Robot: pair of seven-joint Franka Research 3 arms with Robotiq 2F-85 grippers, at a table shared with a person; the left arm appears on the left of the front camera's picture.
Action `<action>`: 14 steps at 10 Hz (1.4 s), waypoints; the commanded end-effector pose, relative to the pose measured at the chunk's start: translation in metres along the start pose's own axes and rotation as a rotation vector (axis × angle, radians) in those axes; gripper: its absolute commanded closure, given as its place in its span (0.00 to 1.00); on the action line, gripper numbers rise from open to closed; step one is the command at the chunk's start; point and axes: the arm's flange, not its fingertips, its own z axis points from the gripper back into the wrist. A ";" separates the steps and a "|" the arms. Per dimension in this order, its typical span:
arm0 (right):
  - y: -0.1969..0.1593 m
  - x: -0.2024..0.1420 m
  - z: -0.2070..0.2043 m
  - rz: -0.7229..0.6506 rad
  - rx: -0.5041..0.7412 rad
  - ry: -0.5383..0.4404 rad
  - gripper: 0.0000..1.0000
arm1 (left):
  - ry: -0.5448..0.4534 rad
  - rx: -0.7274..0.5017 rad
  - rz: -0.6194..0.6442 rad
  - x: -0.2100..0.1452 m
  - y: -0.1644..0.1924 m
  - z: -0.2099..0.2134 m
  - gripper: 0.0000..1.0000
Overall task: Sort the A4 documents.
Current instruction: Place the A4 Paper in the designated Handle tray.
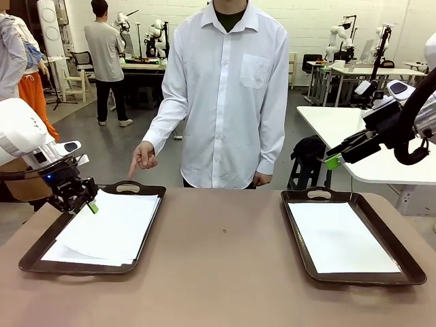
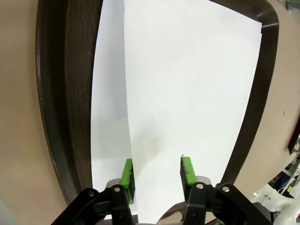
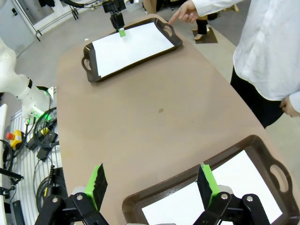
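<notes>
Table (image 1: 225,272) is brown, w/ two dark brown handled trays on it: left tray (image 1: 41,253) and right tray (image 1: 402,262), well apart. A4 documents sit in both. Left stack (image 1: 109,231) has several white sheets, loosely fanned, edges not aligned; in the left wrist view the top sheet (image 2: 187,93) lies skewed over a lower one whose strip shows along one side. Right sheet (image 1: 340,237) lies flat in the right tray, looks like a single layer, can't confirm count. Left gripper (image 1: 87,201) is low at the far left corner of the left stack; wrist cam shows its green pads (image 2: 127,180) spread apart w/ paper lying under the gap, nothing pinched between them. Can't tell if the tips touch the sheet. Right gripper (image 1: 334,158) hangs high, above and beyond the right tray's far edge, tilted down toward the table; jaws wide apart, empty, per right wrist view (image 3: 152,183). Person in a white shirt stands at the far side, centre; one hand (image 1: 143,158) points a finger down toward the left tray's far handle, not touching it. Other hand (image 1: 262,180) hangs at the side.
</notes>
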 end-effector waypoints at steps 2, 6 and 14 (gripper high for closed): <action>-0.001 0.000 -0.001 0.005 -0.001 -0.006 0.00 | -0.007 0.092 0.015 -0.001 -0.009 0.011 0.19; -0.001 0.000 -0.001 0.005 -0.001 -0.006 0.00 | -0.020 0.088 0.036 -0.002 -0.017 0.020 0.00; -0.001 0.000 -0.001 0.005 -0.001 -0.006 0.00 | -0.014 0.086 -0.009 -0.002 -0.011 0.018 0.00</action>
